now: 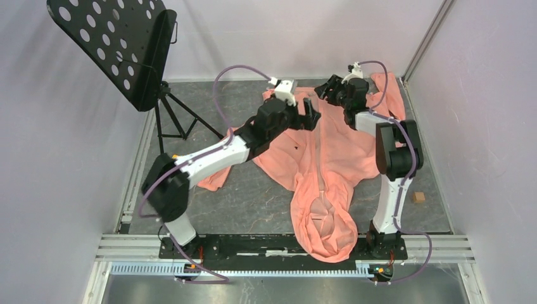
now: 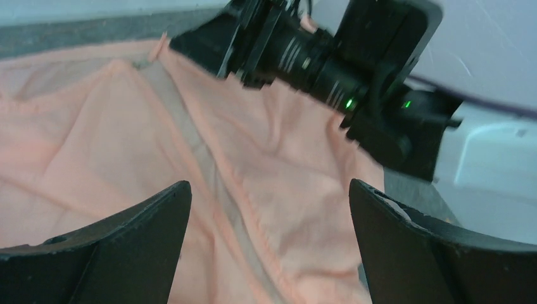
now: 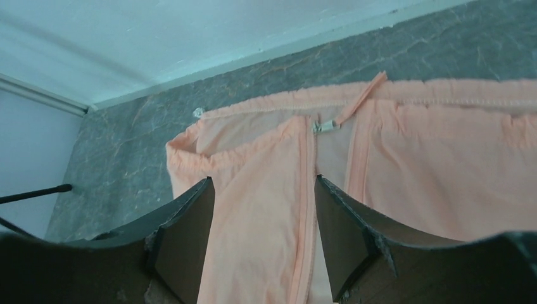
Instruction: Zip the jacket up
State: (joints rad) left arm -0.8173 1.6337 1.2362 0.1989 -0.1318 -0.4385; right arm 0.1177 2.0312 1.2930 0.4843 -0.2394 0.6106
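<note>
Lying flat on table [image 1: 253, 196], hood at near edge, hem at far edge: jacket [image 1: 329, 164], unzipped. Over hem: left tool [image 2: 269, 185], spread wide, right tool [image 3: 263, 183], part open, both empty. Best pinch zipper pull [image 3: 325, 126] squarely, hem pinned taut.

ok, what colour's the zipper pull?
Salmon pink fabric tab on a silver slider; clearest in right wrist view.

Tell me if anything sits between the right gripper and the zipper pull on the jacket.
Nothing visible does. The right gripper is open over the jacket, and the zipper pull lies uncovered on the fabric just ahead of it, near the hem.
</note>
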